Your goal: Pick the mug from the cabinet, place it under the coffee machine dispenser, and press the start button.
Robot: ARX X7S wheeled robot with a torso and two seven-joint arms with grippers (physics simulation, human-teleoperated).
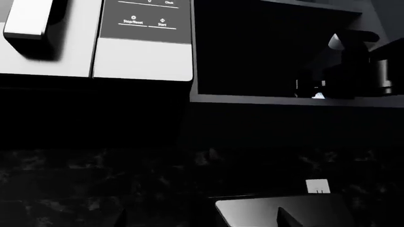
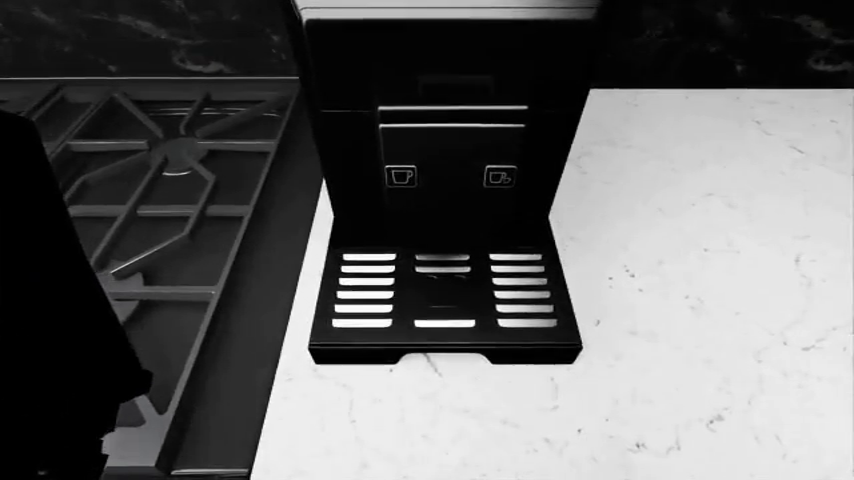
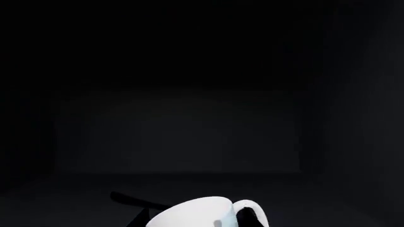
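Place: a home kitchen, rendered in a simulator.
Cooking: a gas stove (image 2: pixel 160 190) with dark cast grates sits left of the desk in the head view.
Work surface: a pale marble-look desk (image 2: pixel 707 280) with faint veins.
Appliance: a tall black coffee machine (image 2: pixel 443 180) stands on the desk just beside the stove, with two cup-icon buttons and a slotted drip tray (image 2: pixel 445 295).
Microwave: the left wrist view shows a microwave (image 1: pixel 94 42) with a handle and a panel reading "Stop/Reset" and "Start".
Storage: an open dark shelf (image 1: pixel 284 56) beside the microwave has the robot's right arm reaching in; a mug (image 3: pixel 205 213) lies inside a dark cabinet.
Wall: dark speckled stone backsplash (image 1: pixel 126 179).
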